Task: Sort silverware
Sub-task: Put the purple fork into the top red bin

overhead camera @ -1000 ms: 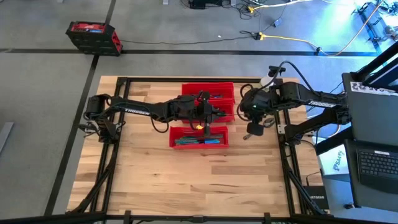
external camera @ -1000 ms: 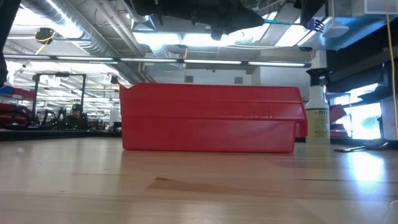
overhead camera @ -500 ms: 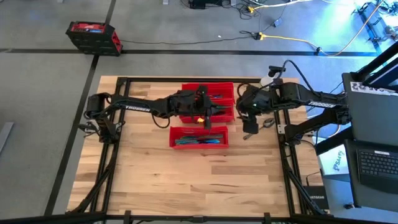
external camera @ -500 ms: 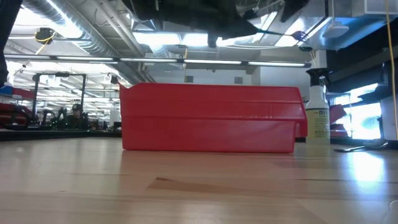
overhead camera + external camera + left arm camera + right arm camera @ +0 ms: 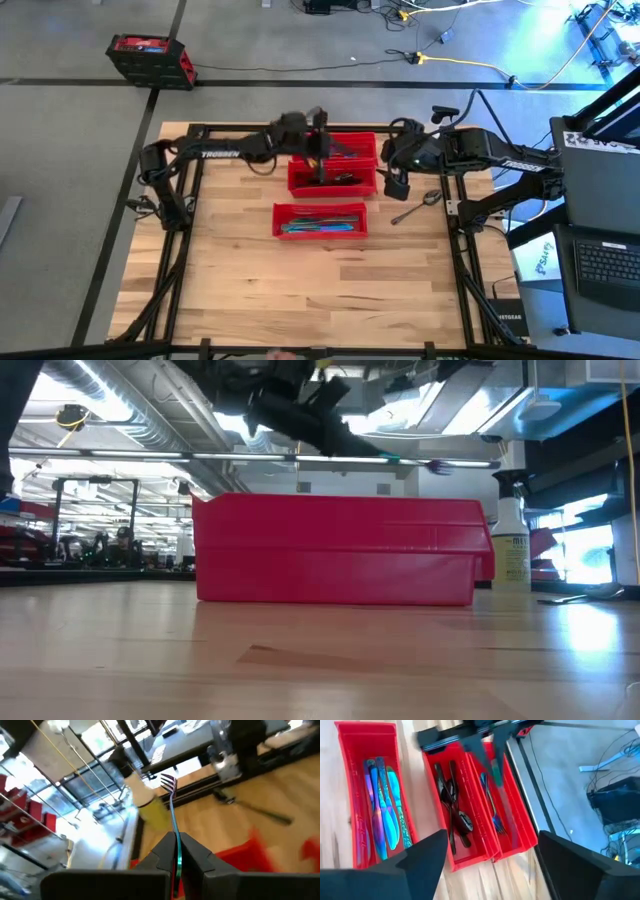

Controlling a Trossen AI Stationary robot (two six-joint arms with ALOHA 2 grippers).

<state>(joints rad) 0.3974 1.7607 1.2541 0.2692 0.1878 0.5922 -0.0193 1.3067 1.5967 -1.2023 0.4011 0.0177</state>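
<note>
My left gripper [image 5: 322,150] hovers over the far red bins, shut on an iridescent fork [image 5: 171,805] whose tines [image 5: 169,782] point away from it. The fork [image 5: 400,458] shows above the bin's rim in the low view. My right gripper [image 5: 398,186] stands open to the right of the bins [image 5: 492,840], holding nothing. The near bin [image 5: 350,795] holds iridescent knives [image 5: 380,810], the middle bin dark spoons [image 5: 452,805], the far bin forks [image 5: 492,810]. A dark spoon [image 5: 415,208] lies flat on the table just beside my right gripper. My left gripper pinches the fork's handle [image 5: 177,851] between its two fingers. The fork runs along the fingers and sticks out forward, tines leading. It is lifted clear above the bins, pointing toward the table's right and slightly down [image 5: 430,463].
A clear spray bottle [image 5: 510,545] stands at the far right of the table. The three red bins [image 5: 333,178] lie side by side in the table's middle and far part. Bare wood stretches along the near half [image 5: 300,290]. Black frame rails border the table [image 5: 455,230].
My left gripper has gone toward the table's far edge with the fork, from over the near bin to over the far bins. My right gripper has drawn back toward the far edge, away from the spoon on the table.
</note>
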